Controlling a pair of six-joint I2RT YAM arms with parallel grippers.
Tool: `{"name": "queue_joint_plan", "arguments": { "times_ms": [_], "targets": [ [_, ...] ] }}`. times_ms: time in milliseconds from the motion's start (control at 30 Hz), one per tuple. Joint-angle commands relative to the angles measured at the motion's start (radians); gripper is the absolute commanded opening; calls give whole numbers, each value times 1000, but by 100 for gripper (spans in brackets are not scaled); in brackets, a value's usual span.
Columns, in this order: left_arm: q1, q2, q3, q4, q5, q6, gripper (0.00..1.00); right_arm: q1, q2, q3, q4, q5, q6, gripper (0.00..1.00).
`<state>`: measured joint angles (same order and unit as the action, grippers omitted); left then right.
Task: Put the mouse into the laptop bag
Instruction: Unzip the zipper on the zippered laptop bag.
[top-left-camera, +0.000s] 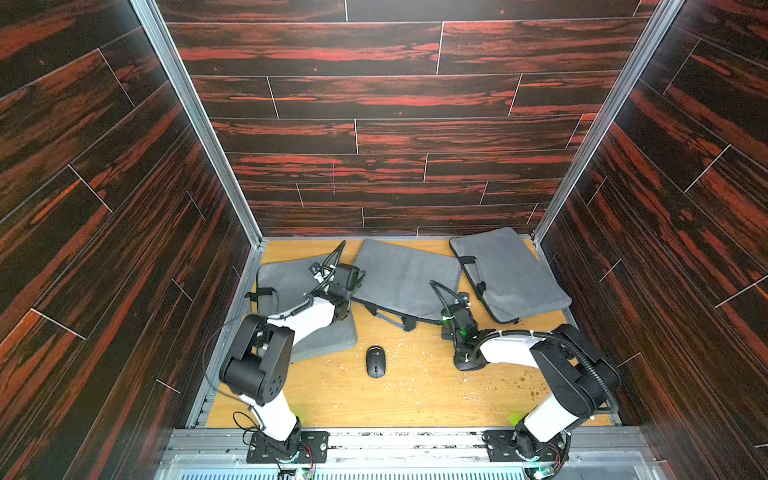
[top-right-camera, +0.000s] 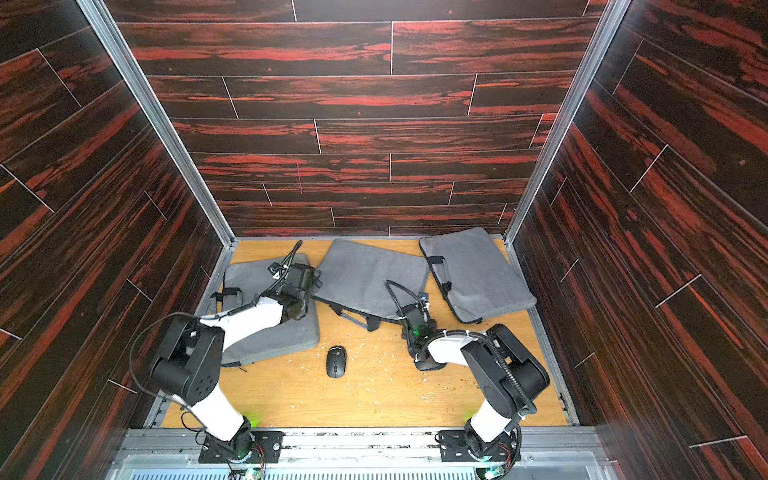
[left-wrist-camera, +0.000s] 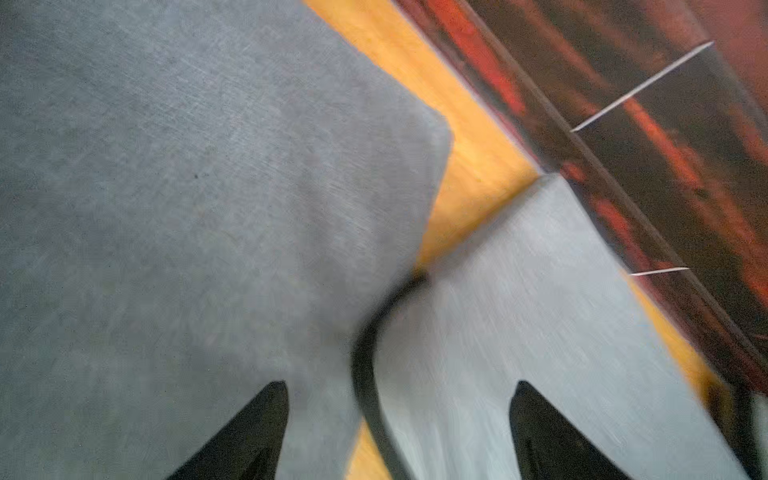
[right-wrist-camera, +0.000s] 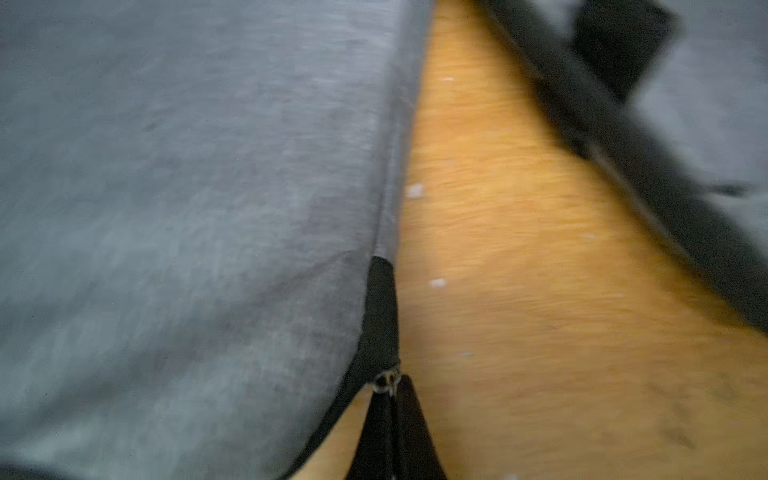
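A black mouse (top-left-camera: 375, 361) (top-right-camera: 336, 362) lies on the wooden table between the two arms, and neither gripper touches it. Three grey laptop bags lie at the back. The right gripper (right-wrist-camera: 392, 382) (top-left-camera: 445, 326) is shut on the zipper pull (right-wrist-camera: 387, 380) at the near corner of the middle laptop bag (top-left-camera: 403, 278) (top-right-camera: 370, 274) (right-wrist-camera: 187, 187). The left gripper (left-wrist-camera: 401, 384) (top-left-camera: 351, 276) hangs open and holds nothing. It straddles the gap between the left bag (top-left-camera: 286, 278) (left-wrist-camera: 166, 208) and the dark-trimmed edge of the middle bag (left-wrist-camera: 519, 291).
A third grey bag (top-left-camera: 511, 274) (right-wrist-camera: 706, 104) lies at the back right against the corner post. The middle bag's black handle (top-left-camera: 390, 318) sticks out toward the mouse. Dark wood-patterned walls (top-left-camera: 374, 124) close in three sides. White crumbs (top-left-camera: 419, 353) dot the table.
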<state>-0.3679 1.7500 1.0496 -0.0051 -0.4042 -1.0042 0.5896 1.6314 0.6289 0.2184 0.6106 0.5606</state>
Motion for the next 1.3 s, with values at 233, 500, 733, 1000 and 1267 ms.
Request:
{"name": "queue_joint_plan", "arguments": {
  "times_ms": [233, 500, 733, 1000, 1267],
  "targets": [
    [11, 160, 134, -93, 87, 33, 86, -45, -46, -18, -28, 1, 37, 0],
    [12, 267, 167, 28, 310, 22, 55, -40, -46, -37, 19, -75, 3, 0],
    [12, 315, 179, 21, 285, -11, 0, 1, -46, -54, -52, -53, 45, 0],
    [12, 303, 156, 41, 267, -39, 0, 88, -31, -87, -10, -97, 31, 0],
    [-25, 214, 39, 141, 246, -95, 0, 152, 85, 45, 68, -191, 16, 0]
  ]
}}
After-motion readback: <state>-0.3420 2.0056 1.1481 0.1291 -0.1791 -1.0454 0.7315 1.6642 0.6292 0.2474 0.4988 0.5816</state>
